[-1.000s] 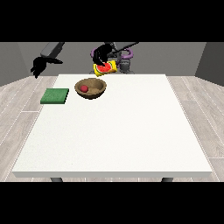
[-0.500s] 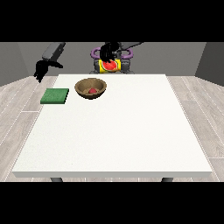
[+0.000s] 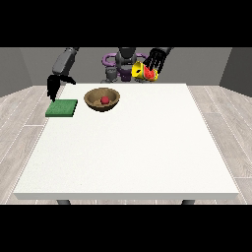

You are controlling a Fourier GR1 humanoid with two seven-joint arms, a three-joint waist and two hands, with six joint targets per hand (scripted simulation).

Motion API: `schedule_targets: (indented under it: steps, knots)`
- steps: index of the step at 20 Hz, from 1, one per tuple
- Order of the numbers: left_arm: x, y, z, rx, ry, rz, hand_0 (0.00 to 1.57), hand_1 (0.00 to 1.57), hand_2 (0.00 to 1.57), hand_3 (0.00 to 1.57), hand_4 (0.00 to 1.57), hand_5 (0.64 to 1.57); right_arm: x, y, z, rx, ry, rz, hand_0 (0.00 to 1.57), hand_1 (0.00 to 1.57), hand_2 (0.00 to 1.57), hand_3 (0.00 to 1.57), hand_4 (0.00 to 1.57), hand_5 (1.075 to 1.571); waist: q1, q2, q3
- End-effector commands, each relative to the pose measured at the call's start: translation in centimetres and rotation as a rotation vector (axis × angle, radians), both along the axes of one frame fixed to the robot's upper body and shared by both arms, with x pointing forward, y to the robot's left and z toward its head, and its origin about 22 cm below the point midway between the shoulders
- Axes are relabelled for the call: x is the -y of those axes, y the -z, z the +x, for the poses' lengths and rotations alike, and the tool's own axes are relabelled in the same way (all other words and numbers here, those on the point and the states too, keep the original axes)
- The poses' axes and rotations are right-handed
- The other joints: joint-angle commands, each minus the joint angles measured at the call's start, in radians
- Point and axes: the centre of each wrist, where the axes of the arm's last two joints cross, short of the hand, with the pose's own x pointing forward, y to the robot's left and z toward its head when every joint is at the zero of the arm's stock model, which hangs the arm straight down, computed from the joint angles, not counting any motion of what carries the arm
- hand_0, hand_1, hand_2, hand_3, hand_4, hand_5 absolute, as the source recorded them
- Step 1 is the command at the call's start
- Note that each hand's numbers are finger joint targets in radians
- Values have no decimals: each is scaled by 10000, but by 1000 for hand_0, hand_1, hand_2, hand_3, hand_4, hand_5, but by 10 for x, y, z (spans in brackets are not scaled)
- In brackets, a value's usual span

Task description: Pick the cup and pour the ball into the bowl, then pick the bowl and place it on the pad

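Observation:
A brown wooden bowl [image 3: 102, 100] stands on the white table near its far edge, with a small red ball [image 3: 105, 100] inside it. To its left lies a flat green pad [image 3: 62, 108]. The hand at the view's right [image 3: 156, 59] is raised above the table's far edge, fingers curled round a yellow cup with a red print [image 3: 145, 72], which is tipped on its side. The hand at the view's left [image 3: 54, 84] hangs just above the pad's far edge, fingers pointing down and holding nothing.
The white table [image 3: 133, 147] stretches wide toward the camera. The robot's torso [image 3: 123, 66] stands behind the far edge. Grey walls and a wood-plank floor surround the table.
The cup-holding hand has moved from above the bowl to the view's right and higher. The other hand has come down toward the pad. The ball stays in the bowl.

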Motion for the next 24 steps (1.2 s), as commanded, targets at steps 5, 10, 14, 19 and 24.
schedule_targets:
  steps: [5,10,14,19,24]
  knots:
    - [-41,16,4,-1103,841,-5607,959,959,932,634,862,1540,-41,-8,28,745,-408,600,0,0,0,0,358,1569,-205,1413,-13]
    - [-52,24,10,-1131,1354,-8201,0,0,0,0,400,1548,-71,-20,47,1034,-1271,620,0,0,0,0,421,1566,-823,2114,7]
    - [-81,77,-2,-2383,914,-8794,0,0,0,0,0,1516,-106,13,30,-204,-1781,390,0,0,0,0,235,1549,-1357,1007,29]
    - [-99,59,18,-2321,696,-9032,0,0,0,0,0,1526,-109,7,35,-520,-2389,222,0,0,0,0,0,1543,-1923,825,40]
    - [-67,62,2,-2589,1393,-8637,0,0,0,0,0,1546,-112,33,28,-564,-1341,721,0,0,0,0,193,1549,-896,949,48]
